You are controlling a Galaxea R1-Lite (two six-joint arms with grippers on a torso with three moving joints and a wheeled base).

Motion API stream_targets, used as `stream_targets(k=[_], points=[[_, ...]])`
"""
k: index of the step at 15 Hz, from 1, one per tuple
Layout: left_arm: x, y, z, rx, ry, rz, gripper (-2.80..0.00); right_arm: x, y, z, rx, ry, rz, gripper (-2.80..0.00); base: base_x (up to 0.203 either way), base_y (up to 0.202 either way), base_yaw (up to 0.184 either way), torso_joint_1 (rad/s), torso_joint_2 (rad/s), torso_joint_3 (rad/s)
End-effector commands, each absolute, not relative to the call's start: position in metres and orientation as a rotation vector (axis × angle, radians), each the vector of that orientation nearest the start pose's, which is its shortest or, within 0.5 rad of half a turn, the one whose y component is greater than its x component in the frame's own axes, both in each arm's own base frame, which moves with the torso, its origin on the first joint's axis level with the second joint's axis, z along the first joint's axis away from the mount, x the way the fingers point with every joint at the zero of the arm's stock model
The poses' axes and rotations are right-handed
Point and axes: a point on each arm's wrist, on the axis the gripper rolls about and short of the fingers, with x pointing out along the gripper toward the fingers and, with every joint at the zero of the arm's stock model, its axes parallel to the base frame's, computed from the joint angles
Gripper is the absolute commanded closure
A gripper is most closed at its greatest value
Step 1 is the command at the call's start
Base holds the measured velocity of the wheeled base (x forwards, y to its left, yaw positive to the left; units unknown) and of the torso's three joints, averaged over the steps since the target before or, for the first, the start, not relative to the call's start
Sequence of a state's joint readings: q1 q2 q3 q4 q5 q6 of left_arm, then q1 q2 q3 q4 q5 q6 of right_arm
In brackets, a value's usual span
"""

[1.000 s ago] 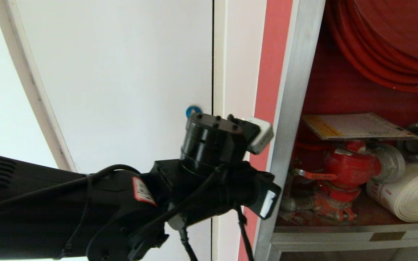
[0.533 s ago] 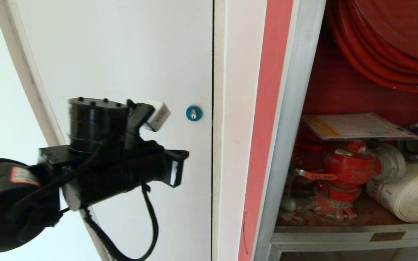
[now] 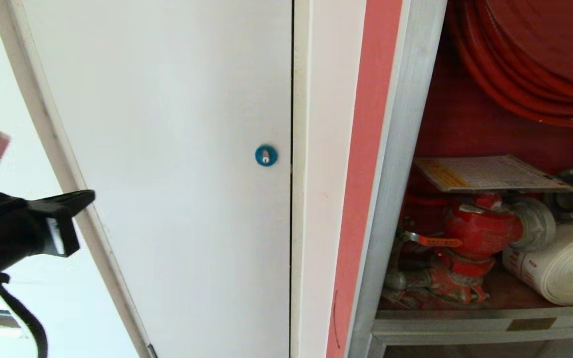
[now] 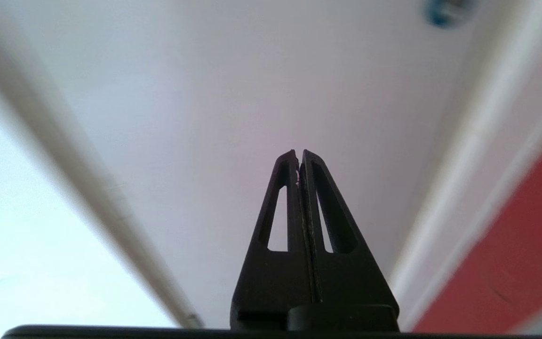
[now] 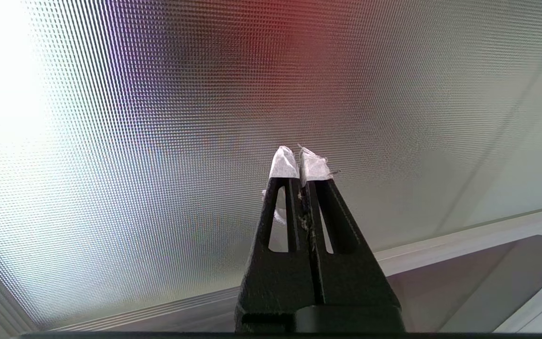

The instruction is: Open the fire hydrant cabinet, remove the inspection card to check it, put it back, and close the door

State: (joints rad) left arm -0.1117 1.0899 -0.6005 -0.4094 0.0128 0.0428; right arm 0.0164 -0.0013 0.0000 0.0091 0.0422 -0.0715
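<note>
- White panel door (image 3: 167, 149) with blue round lock (image 3: 266, 155) fills the left of head view.
- Fire hydrant cabinet (image 3: 396, 149) on the right stands open; red valve (image 3: 480, 231), white rolled hose (image 3: 565, 268) inside.
- Inspection card (image 3: 490, 174) lies flat on top of the valve.
- Left gripper (image 4: 299, 155) clenched, empty, at far left before the white door.
- Right gripper (image 5: 299, 157) clenched, empty, facing ribbed glass (image 5: 158, 141).
</note>
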Motion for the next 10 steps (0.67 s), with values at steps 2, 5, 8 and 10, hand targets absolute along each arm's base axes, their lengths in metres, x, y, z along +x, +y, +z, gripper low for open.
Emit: stream_targets(k=[2, 5, 8, 10], points=[[0.094, 0.006, 0.24, 0.04, -0.053, 0.076, 0.0, -0.023, 0.001, 0.074, -0.072, 0.009, 0.06, 0.0, 0.0, 0.0, 0.0, 0.0, 0.0, 0.0], [0.052, 0.004, 0.226, 0.044, -0.144, 0.049, 0.0, -0.023, 0.001, 0.074, -0.072, 0.009, 0.06, 0.0, 0.0, 0.0, 0.0, 0.0, 0.0, 0.0], [0.022, -0.001, 0.207, 0.056, -0.213, -0.025, 0.0, -0.023, 0.001, 0.074, -0.072, 0.009, 0.06, 0.0, 0.0, 0.0, 0.0, 0.0, 0.0, 0.0], [0.01, -0.002, 0.194, 0.057, -0.219, -0.045, 0.0, -0.023, 0.001, 0.074, -0.072, 0.009, 0.06, 0.0, 0.0, 0.0, 0.0, 0.0, 0.0, 0.0]])
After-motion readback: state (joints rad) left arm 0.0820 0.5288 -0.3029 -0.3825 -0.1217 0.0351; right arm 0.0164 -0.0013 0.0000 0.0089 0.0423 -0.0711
